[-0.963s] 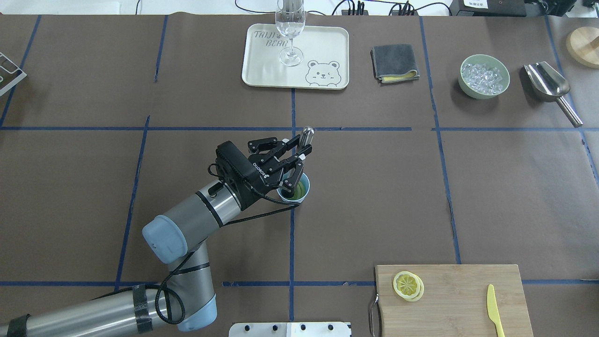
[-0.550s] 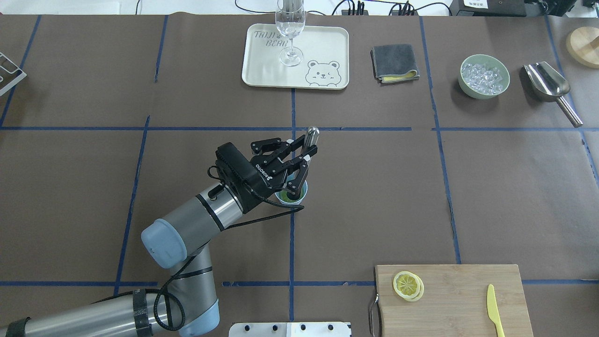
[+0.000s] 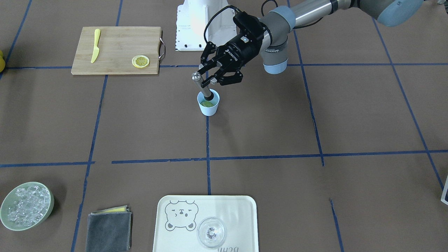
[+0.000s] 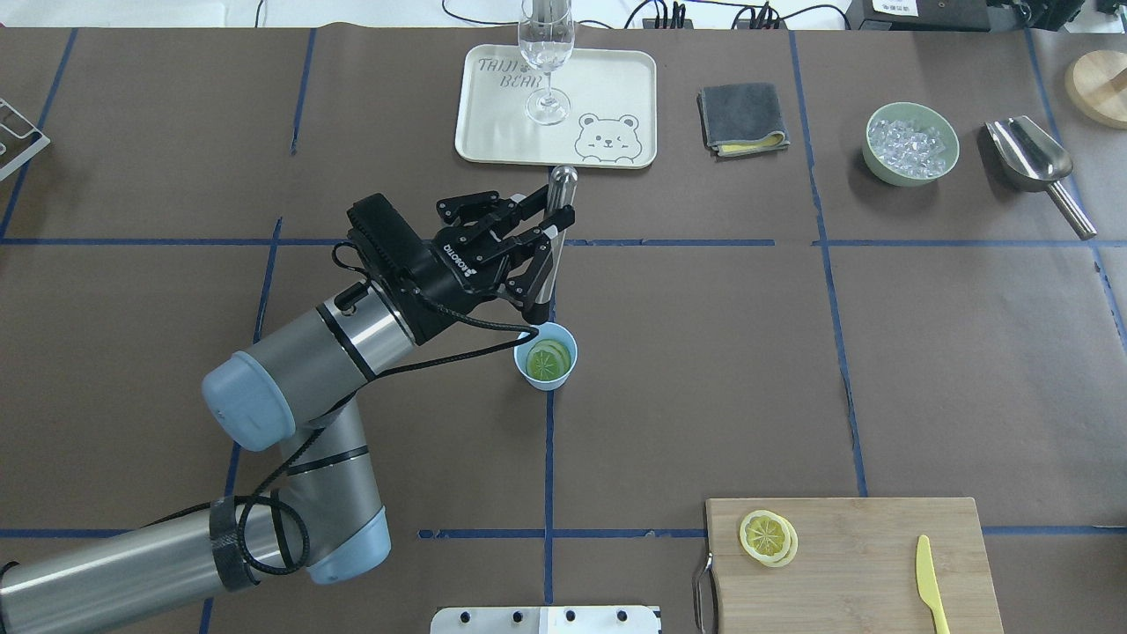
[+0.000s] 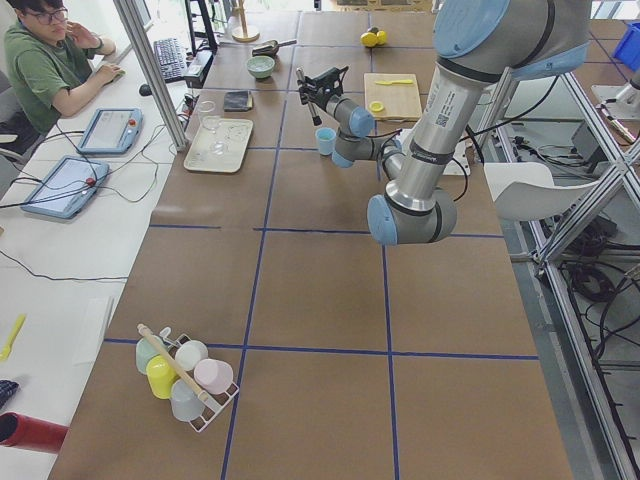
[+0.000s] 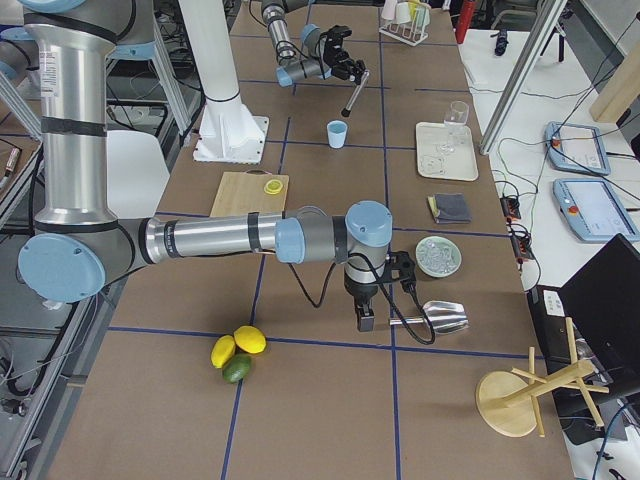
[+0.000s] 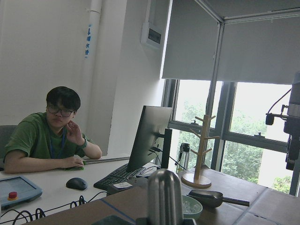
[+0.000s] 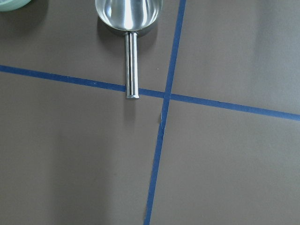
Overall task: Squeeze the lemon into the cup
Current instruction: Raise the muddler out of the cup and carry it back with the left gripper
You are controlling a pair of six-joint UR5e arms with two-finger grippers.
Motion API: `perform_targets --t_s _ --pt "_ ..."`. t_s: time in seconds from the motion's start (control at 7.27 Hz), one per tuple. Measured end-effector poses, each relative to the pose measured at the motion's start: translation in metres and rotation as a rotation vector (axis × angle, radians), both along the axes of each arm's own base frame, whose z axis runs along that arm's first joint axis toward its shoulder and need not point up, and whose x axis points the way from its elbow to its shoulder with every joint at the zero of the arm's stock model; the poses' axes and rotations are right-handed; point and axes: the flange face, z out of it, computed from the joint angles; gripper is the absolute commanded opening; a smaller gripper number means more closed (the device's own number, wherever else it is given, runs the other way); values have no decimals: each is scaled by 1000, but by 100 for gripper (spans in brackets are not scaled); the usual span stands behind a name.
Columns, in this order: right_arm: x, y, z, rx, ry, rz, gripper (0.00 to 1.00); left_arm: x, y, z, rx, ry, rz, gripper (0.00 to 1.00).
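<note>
- Left hand (image 4: 547,259) is clamped on a metal muddler (image 4: 558,198), fingers narrow around the shaft. The rod stands near upright with its rounded end on top.
- Change: a moment ago the muddler was down inside the cup, with the hand low over the mouth. Now the hand has risen and drawn off toward 12 o'clock in the overhead view, and the tool is out.
- Cup (image 4: 548,385) is upright on the bench (image 4: 704,352), at 6 o'clock from the hand and uncovered. It sits in the same spot — not tipped or dragged.
- Lemon (image 4: 548,359) lies in the bottom of the cup, green-yellow, with its cut segments showing.
- Reading: a pressing stroke looks finished. This is either a pause between strokes or the end of the squeeze.
- Hard to tell:
  - The muddler's lower tip is hidden behind a finger from overhead.
  - In the front view the tip overlaps the cup rim, but both side views put it above the cup.
  - Juice level is not readable — the lemon fills the floor of the cup.
  - The left wrist view shows only the muddler's top, the right hand and the room, no cup.
- Right hand (image 6: 365,318) hangs near a metal scoop (image 6: 440,317), well away from the cup. It shows only in the right view and at the edge of the left wrist view, so I cannot tell its grip.
</note>
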Motion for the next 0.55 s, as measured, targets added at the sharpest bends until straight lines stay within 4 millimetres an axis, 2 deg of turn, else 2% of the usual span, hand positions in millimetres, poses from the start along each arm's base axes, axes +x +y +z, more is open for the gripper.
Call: perform_targets --t_s 0.14,0.28,0.55 --pt "0 0 1 -1 0 0 100 -4 -10 9 -64 -27 55 0" --pt "0 1 1 -2 0 0 100 -8 -21 10 -138 -68 118 0" --pt "0 3 5 -8 -1 -2 100 -28 -45 17 -301 -226 219 0"
